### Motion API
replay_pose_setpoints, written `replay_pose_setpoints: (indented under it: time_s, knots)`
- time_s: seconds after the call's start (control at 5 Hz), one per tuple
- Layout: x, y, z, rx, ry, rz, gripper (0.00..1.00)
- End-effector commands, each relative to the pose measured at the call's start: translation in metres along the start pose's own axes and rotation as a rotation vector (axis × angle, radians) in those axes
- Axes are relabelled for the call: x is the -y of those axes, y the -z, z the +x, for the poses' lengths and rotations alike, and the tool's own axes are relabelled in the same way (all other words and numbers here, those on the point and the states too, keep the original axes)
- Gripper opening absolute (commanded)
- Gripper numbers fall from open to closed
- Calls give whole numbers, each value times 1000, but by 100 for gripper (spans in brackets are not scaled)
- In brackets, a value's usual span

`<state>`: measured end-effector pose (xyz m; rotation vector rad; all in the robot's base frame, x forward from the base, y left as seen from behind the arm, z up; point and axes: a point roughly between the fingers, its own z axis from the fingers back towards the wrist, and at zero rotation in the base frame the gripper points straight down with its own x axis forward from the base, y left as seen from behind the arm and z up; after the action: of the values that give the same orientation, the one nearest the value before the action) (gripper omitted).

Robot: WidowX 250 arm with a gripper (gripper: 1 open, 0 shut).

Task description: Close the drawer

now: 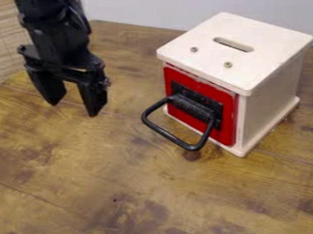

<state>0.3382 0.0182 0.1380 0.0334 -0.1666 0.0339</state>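
The red drawer (180, 88) with a black front panel sits in the front of a cream wooden box (251, 55) at the right. Its large black loop handle (175, 129) sticks out forward above the table. The red front stands only slightly out from the box face. My black gripper (72, 99) is at the left, a little above the table, well left of the handle and apart from it. Its two fingers (95, 96) point down and are spread open, holding nothing.
The cream box has a slot (234, 42) in its top. The wooden table (105, 185) stretches in front and to the left. A brick-patterned wall (5, 36) stands at the far left.
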Motion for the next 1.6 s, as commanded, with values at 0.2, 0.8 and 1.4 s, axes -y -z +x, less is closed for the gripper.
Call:
replay_pose_setpoints:
  time_s: [0.2,0.8,1.4]
  knots:
    - [-17,-9,3,41,-44,23,100]
    - [-28,-5,9,42,-79,32,100]
    - [-35,-7,21,66,-97,40,100]
